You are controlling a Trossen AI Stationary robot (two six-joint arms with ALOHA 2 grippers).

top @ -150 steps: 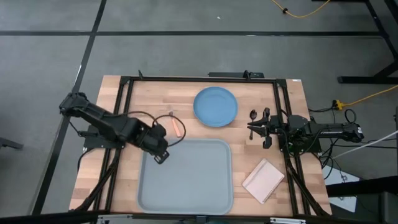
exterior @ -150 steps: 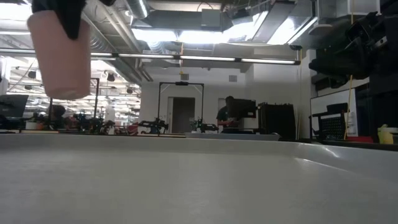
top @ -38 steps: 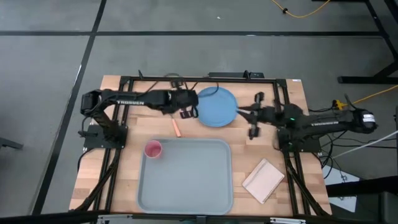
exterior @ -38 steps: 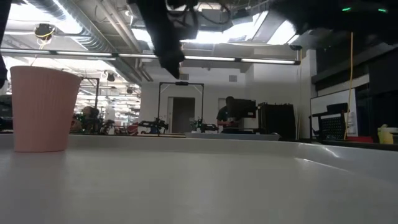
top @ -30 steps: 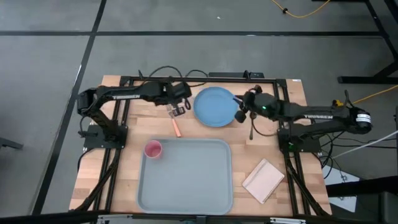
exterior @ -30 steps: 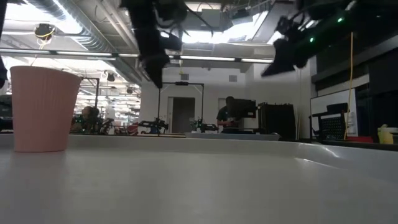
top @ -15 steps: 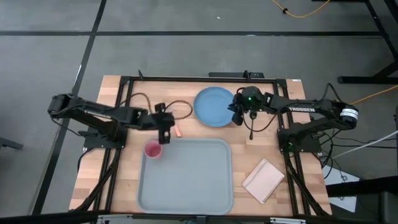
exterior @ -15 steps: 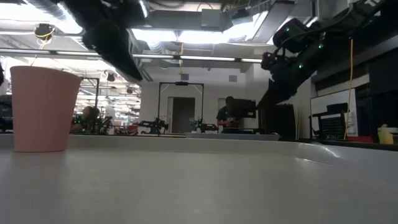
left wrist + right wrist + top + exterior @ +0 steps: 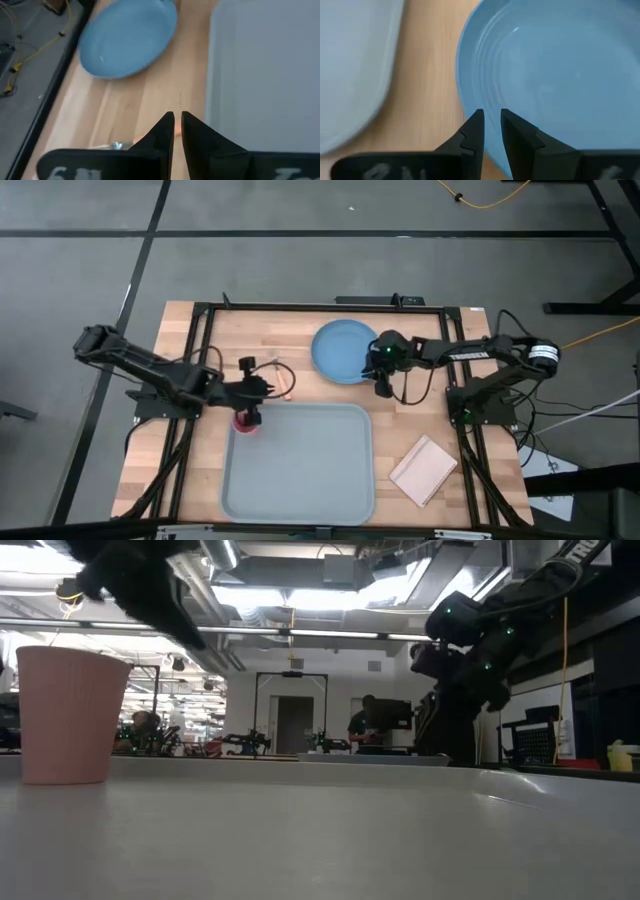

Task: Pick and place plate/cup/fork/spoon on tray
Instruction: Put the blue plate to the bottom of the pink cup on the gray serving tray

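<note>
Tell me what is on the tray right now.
Only the cup stands on the tray, in its corner nearest the left arm. The left end effector hangs over it, covering most of it from above. The rest of the tray shows bare.

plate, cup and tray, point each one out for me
plate [image 9: 343,346] high view, centre of its blue face
cup [image 9: 72,715] low view, middle of its pink wall
tray [image 9: 300,470] high view, bare floor near its middle
</note>
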